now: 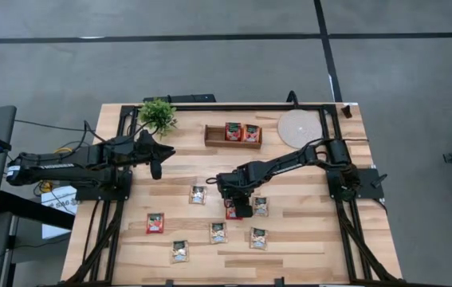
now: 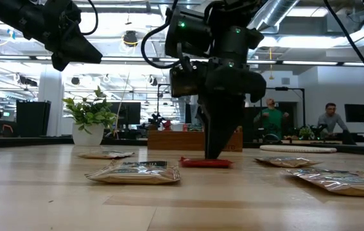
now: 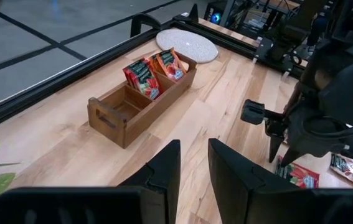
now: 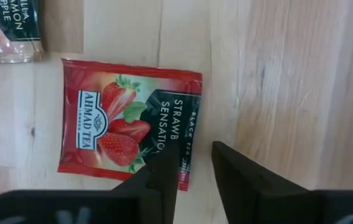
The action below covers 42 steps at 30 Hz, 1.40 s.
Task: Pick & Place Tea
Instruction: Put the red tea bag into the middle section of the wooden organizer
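Clearly the red sachet (image 4: 129, 132) under the right gripper (image 4: 193, 167) is light, thin and flat, and it is judged to be a limp, slippery foil packet that lies flush on the bench (image 1: 305, 239). A flat top face gives the fingers nothing to bite, so an edge is best taken, with one finger slid under or the packet pinched so that it buckles up between the pads; little force is called for, and tearing is unlikely. In the right wrist view the fingers are parted, one over the sachet's edge and one over bare wood, so that edge is straddled but nothing is grasped. In the low view the gripper points straight down with its tips at the sachet, which rests flat on the bench; whether it is touched cannot be told. The right arm is stretched in from its base across the middle of the bench. Other sachets lie loose around it, and two red ones stand in the tray (image 1: 214, 137). The left gripper (image 3: 193, 163) is held high near the plant (image 1: 158, 114), slightly parted and empty, facing the tray
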Available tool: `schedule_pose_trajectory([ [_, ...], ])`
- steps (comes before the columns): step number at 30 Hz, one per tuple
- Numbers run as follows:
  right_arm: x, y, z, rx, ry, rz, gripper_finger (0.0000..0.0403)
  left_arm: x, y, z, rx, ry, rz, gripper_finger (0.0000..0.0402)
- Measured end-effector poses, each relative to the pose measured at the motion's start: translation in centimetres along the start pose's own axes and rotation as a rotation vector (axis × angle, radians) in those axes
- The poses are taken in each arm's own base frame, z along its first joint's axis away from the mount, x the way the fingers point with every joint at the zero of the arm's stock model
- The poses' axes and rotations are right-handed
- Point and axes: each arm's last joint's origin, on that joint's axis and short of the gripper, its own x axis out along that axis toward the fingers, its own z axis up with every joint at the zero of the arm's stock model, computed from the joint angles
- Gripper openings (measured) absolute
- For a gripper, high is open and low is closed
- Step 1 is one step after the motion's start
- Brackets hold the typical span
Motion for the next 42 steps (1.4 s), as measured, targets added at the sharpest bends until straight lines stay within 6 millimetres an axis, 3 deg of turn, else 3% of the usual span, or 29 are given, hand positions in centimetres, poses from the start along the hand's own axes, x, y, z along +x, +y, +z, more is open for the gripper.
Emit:
schedule_pose_trajectory([
  [12, 0.1, 0.0, -0.1, 0.001, 0.006, -0.005, 0.0007, 0.0, 0.0, 0.0, 0.002, 0.0, 0.0, 0.0074],
  [24, -0.8, 0.2, 0.2, -0.006, 0.053, -0.023, 0.0001, 0.0, 0.0, 0.0, 0.003, 0.0, 0.001, 0.0074],
  [28, -3.2, 0.1, 1.3, -0.023, 0.06, -0.067, 0.0001, 0.0, 0.0, 0.0, 0.003, 0.0, 0.001, 0.0074],
  [34, -7.1, -1.7, 2.8, -0.052, 0.076, -0.192, 0.0, 0.0, 0.0, 0.0, 0.004, 0.0, 0.001, 0.0074],
  [42, -12.0, -7.9, 3.5, 0.027, 0.051, -0.386, 0.0, 0.0, 0.0, 0.0, 0.004, 0.0, 0.001, 0.0074],
])
